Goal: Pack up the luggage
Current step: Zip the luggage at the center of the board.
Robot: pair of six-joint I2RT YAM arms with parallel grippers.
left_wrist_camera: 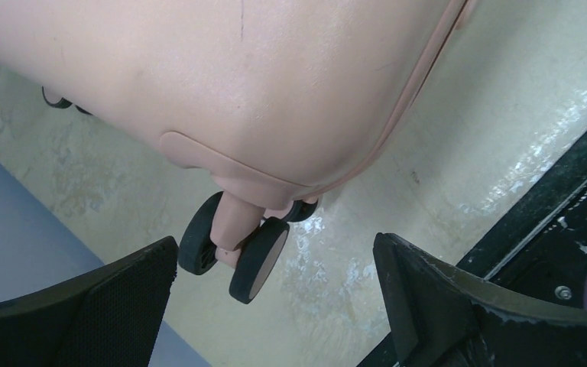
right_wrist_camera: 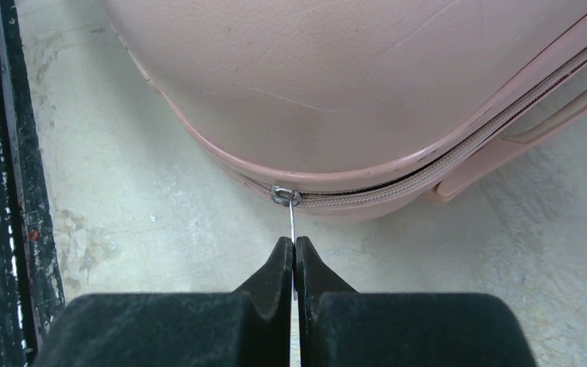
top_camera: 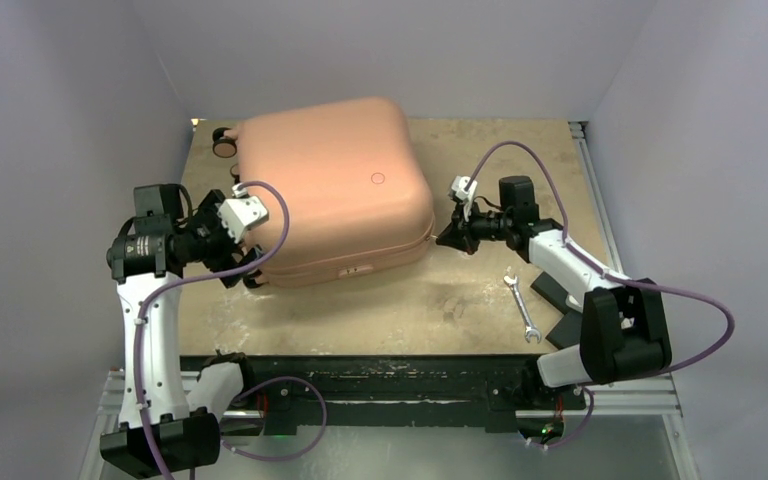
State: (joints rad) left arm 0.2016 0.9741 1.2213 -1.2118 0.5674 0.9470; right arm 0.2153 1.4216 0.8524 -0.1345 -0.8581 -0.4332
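Scuffed tabletop (top_camera: 440, 310), luggage (top_camera: 330, 180) interior hidden, right hand (right_wrist_camera: 294, 256) clamped on zipper pull (right_wrist_camera: 291, 222), left hand (left_wrist_camera: 275, 245) apart beside wheels (left_wrist_camera: 197, 243)

This is looking like a robotics lab cell. Plain walls (top_camera: 80, 80) are boxing in a scuffed counter (top_camera: 440, 310), and a wrench (top_camera: 520, 308) is lying near cabled robot arms (top_camera: 155, 330).

Smooth, matt plastic luggage (top_camera: 330, 180); thin, shiny metal zipper pull (right_wrist_camera: 290, 218).
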